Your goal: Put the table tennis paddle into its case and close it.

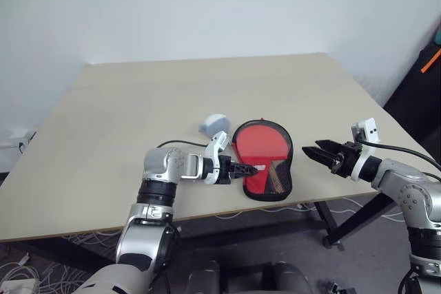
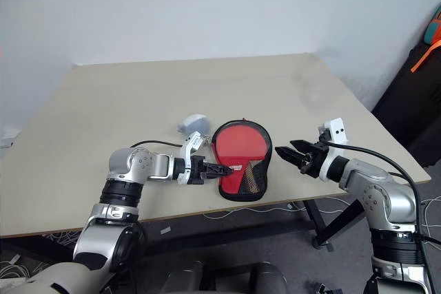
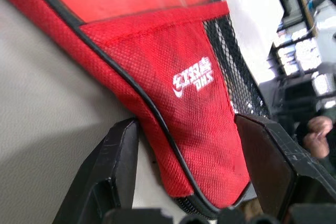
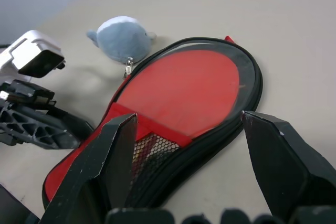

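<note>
Case [image 1: 264,162] is seen lying flat on the pale wooden counter [image 1: 110,115], close to the counter's near edge. The case is red with a black rim, a clear window over its round part and black mesh at its narrow end. A red round shape, the table tennis paddle [image 4: 185,90], is seen through the clear window, so the paddle is inside the case. Whether the zip is shut cannot be told. A white logo is printed on the red cloth near the narrow end of the case. The left gripper [image 1: 249,169] is held at the left side of the case, at its narrow part, and its two black fingers [image 3: 118,166] are spread with the red cloth edge between them; it cannot be told if the cloth is being pressed. The right gripper [image 1: 311,149] is held in the air just to the right of the case, not touching it, with its fingers spread apart. A small grey-blue soft toy [image 1: 213,124] is found just beyond the case, by its upper left rim.
</note>
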